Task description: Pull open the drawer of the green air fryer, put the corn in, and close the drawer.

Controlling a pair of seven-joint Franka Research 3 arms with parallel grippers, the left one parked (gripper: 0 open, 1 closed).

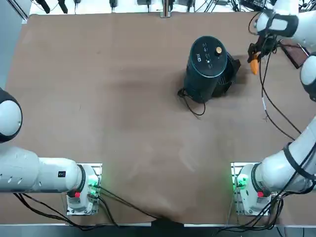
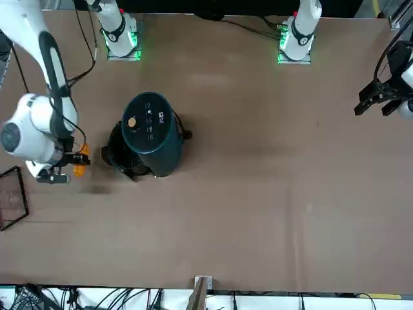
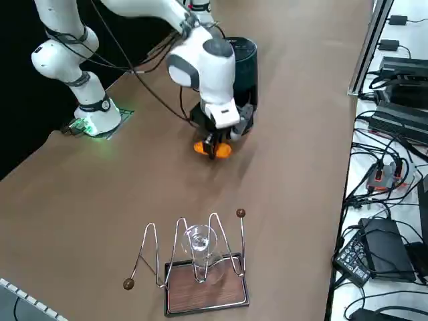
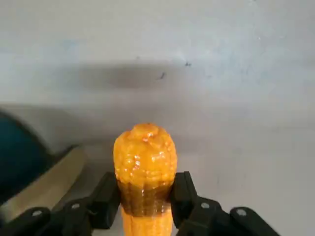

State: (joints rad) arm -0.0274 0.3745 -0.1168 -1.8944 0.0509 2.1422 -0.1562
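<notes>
The green air fryer (image 1: 206, 66) (image 2: 151, 132) (image 3: 242, 60) stands upright at the far right of the table. Its dark drawer (image 1: 230, 74) (image 2: 118, 155) sticks out from the lower body, towards the table's right edge. Just beyond the drawer, my right gripper (image 1: 254, 60) (image 2: 77, 161) (image 3: 215, 144) (image 4: 145, 196) is shut on the corn (image 1: 254, 66) (image 2: 79, 170) (image 3: 212, 150) (image 4: 145, 157). The orange-yellow cob is clamped between both black fingers (image 4: 109, 194) and hangs a little above the table, apart from the drawer. The drawer's inside is hidden from me.
A wire rack on a wooden base holding a clear glass (image 3: 200, 267) (image 2: 10, 197) stands near the table's right edge, beyond the gripper. The fryer's black cord (image 1: 193, 104) loops on the table on the near side.
</notes>
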